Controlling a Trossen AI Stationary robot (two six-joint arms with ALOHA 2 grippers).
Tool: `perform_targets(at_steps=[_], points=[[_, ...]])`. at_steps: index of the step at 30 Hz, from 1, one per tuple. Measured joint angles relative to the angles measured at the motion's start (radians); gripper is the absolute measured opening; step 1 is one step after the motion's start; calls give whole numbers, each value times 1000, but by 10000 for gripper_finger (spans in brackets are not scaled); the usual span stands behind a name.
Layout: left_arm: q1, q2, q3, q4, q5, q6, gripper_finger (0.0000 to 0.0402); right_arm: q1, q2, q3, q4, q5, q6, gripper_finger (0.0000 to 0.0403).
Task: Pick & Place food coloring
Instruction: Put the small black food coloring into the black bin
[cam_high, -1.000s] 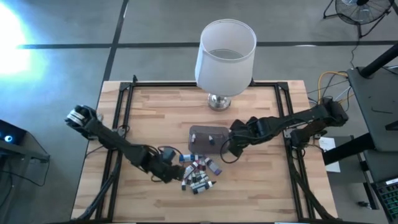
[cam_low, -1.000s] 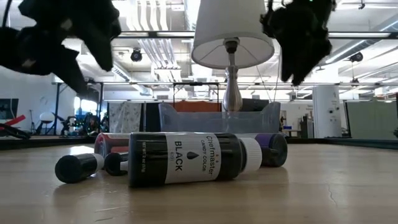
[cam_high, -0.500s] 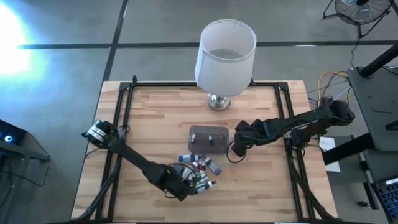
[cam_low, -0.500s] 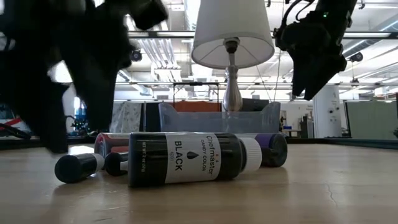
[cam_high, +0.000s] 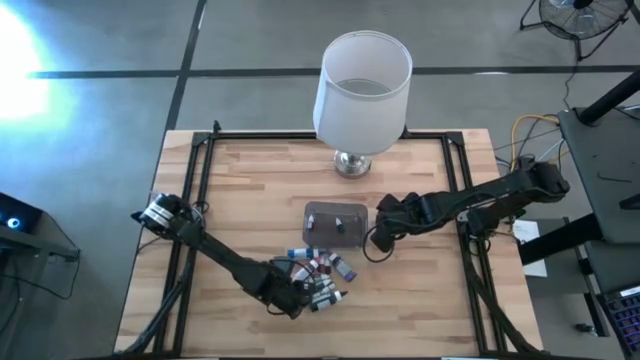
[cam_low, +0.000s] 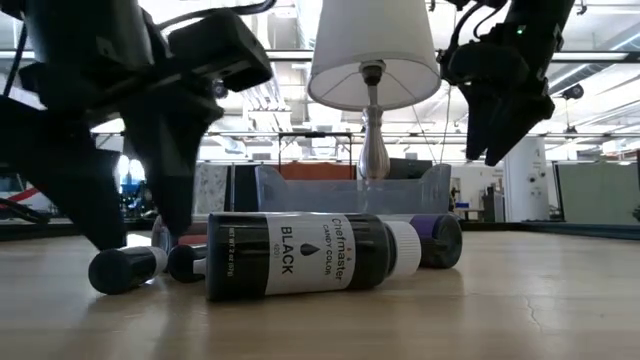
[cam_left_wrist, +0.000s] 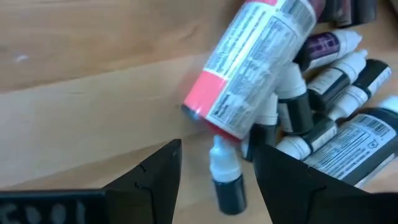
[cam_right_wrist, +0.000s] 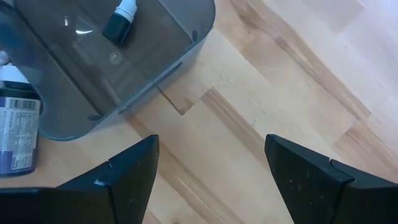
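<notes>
the food coloring bottles (cam_high: 318, 278) lie in a loose heap on the worktop (cam_high: 250, 190), at about 6 o'clock from the tub (cam_high: 336, 224) and just beside it. the left hand (cam_high: 292, 297) is down at the heap's 8 o'clock edge, fingers (cam_left_wrist: 152, 177) open and empty, straddling a small dark bottle with a white tip (cam_left_wrist: 226, 177). just beyond that one a bigger bottle with a red band (cam_left_wrist: 255, 62) lies tilted, and more white-tipped dark bottles crowd at its far side. from table height a black-labelled bottle (cam_low: 315, 255) lies on its side in front, two dark caps (cam_low: 120, 270) at its 9 o'clock and a purple-capped one (cam_low: 440, 240) behind it at 3 o'clock.

the right hand (cam_high: 375, 243) hangs above the worktop at the tub's 3 o'clock side, fingers (cam_right_wrist: 127, 171) spread wide with nothing between them. the right wrist view shows one dark bottle (cam_right_wrist: 119, 22) lying inside the tub and a labelled bottle (cam_right_wrist: 15, 134) just outside its wall.

a lamp (cam_high: 362, 95) with a white shade stands at 12 o'clock from the tub, near the worktop's far edge.
</notes>
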Motion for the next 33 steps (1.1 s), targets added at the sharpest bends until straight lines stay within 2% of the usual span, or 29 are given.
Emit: perform_targets(at_steps=[9, 18, 27, 33], points=[[4, 31, 1, 10, 59, 7, 170, 0, 1, -26, 13, -4, 0, 288], [8, 31, 1, -13, 111, 15, 87, 0, 1, -28, 17, -4, 3, 287], [6, 32, 0, -14, 103, 48, 71, 1, 1, -28, 20, -3, 8, 287], [24, 30, 0, -33, 109, 143, 31, 1, 1, -28, 21, 6, 53, 281]])
